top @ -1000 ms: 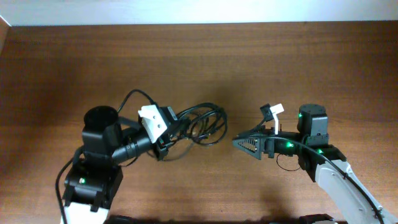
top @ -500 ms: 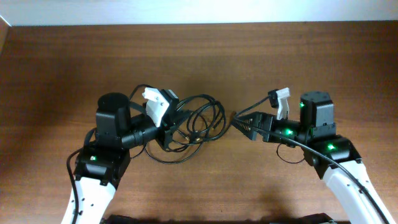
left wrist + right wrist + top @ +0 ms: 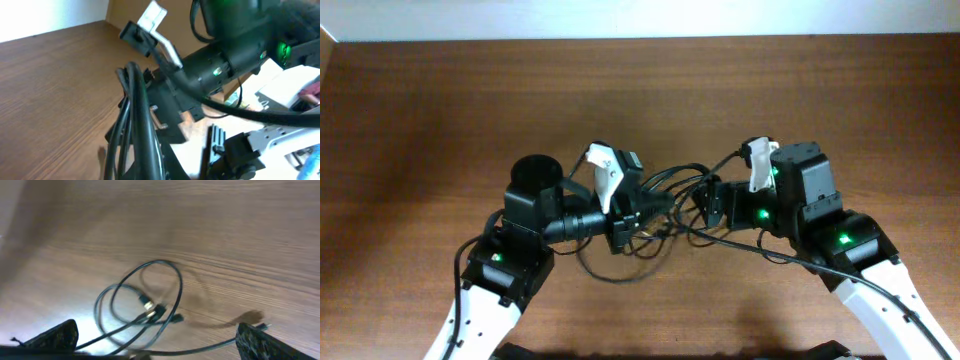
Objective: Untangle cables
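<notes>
Black cables (image 3: 178,292): plugs (image 3: 149,305) distinct only from right wrist

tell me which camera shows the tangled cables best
Right wrist: the cables stand out against the bare table, with loops and plug ends visible, though slightly blurred. Overhead shows the cables small and partly hidden. Left wrist shows only a close, blurred bundle of strands.
</notes>
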Robot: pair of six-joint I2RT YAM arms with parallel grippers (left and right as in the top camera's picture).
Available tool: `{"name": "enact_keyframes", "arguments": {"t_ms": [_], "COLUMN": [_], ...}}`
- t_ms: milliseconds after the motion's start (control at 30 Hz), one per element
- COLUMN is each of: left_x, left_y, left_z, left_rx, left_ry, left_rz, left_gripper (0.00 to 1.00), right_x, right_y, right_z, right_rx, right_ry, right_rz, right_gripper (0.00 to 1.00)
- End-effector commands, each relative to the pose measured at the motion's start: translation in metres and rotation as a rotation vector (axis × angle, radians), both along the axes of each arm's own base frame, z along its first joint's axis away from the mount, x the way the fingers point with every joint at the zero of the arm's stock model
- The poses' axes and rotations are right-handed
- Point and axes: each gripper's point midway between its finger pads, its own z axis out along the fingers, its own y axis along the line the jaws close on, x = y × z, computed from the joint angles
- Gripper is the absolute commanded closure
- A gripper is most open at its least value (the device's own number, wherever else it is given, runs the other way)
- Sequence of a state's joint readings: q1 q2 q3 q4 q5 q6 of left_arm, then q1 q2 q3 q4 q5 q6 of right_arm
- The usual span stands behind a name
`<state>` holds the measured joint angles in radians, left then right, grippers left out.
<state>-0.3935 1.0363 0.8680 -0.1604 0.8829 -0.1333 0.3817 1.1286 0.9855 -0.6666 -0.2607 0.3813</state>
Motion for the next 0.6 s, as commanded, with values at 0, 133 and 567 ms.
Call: {"name": "enact_keyframes", "arguments": {"t_ms": [0,133,567], "left_x": [-0.011,-0.006,0.031], "left_y": [-0.004,0.003,0.123], "left_z": [0.016,0.018,0.055], "left_rx": [-0.051,-0.054,-0.114], "left_ry": [0.029,0.023,-0.055], "left_rz": [-0.060,-0.032,0.369], "left_gripper": [1.00,1.00,1.00], "right_x": [0.011,0.001,-0.009], "right_y": [-0.034,-0.062,-0.123], "right_z": [-0.009,-0.031,-0.042], "right_rx": [-0.169,-0.269,-0.464], "right_ry": [-0.021,0.085,0.141], "right_rz": [-0.137,-0.276,-0.462], "right_gripper": [0.01,0.01,0.01]}}
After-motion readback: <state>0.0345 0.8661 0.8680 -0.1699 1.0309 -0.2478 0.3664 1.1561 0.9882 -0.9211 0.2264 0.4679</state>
